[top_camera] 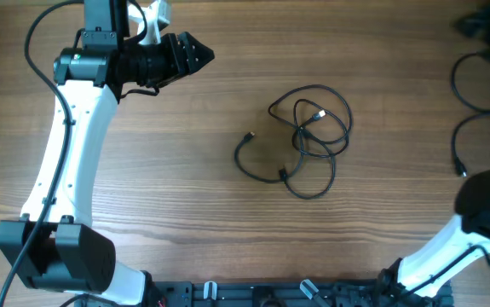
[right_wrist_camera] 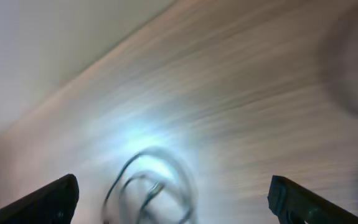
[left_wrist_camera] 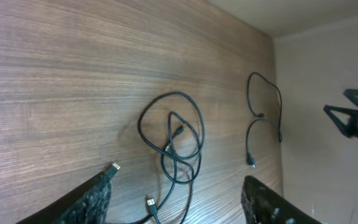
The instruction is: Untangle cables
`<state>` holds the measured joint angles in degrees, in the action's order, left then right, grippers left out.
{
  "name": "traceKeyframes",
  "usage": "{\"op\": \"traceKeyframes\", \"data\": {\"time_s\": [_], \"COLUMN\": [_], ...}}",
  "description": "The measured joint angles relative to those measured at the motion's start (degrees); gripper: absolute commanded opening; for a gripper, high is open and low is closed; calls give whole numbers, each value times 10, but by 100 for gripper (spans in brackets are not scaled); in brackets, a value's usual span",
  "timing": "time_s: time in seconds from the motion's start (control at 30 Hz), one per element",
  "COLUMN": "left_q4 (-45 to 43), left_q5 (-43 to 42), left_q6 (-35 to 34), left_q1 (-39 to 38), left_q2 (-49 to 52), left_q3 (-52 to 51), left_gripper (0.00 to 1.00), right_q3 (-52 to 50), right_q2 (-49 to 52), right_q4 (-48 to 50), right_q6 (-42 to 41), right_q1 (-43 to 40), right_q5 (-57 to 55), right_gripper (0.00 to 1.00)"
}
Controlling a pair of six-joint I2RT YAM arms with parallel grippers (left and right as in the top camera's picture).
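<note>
Cables [top_camera: 308,141] lie at the middle of a broad brown wood-grain worktop [top_camera: 185,188]: thin dark cords in a loose tangle of overlapping loops, small plug ends showing. One separate strand lies at its right edge. Left fingers [left_wrist_camera: 94,199] and right fingers [right_wrist_camera: 54,199] spread apart, empty.

A knot of thin dark cables [top_camera: 302,136] lies flat near the middle of the bench [top_camera: 185,170]. It is loosely coiled, with several loops crossing one another. One strand trails out to the left and ends in a small plug [top_camera: 249,136], and another plug end [top_camera: 319,112] sits inside the loops. Well apart from the knot, by the right edge, lies one separate cable, bent in two open curves. The right wrist view shows the knot only as a blur.
</note>
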<state>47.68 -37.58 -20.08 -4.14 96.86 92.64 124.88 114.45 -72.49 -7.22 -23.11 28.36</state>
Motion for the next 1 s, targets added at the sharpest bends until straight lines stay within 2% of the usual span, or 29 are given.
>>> {"op": "traceKeyframes", "data": {"time_s": [0.07,0.23,0.37,0.6,0.77,0.87,0.93,0.97,1.0], "left_q4": [9,31,40,40,39,42,49,49,49], "left_q5": [47,141,179,207,213,213,213,213,213], "left_q6": [-51,-138,-178,-193,-193,-193,-193,-193,-193], "left_q1": [0,0,17,43,43,43,43,43,43], "left_q2": [0,0,0,0,0,0,0,0,0], "left_q3": [0,0,0,0,0,0,0,0,0], "left_gripper": [68,67,71,71,72,72,73,73,73], "right_q3": [0,-52,-141,-311,-379,-414,-441,-446,-446], "right_q2": [-8,-7,-2,0,1,1,1,1,1], "right_q4": [-25,-32,-14,113,188,251,281,284,287], "right_q6": [30,72,150,217,241,241,243,244,243], "right_q1": [92,230,329,417,438,438,438,438,438], "right_q5": [12,-68,-90,-98,-93,-89,-80,-74,-63], "right_gripper": [100,100,89,66,64,58,47,37,15]}}
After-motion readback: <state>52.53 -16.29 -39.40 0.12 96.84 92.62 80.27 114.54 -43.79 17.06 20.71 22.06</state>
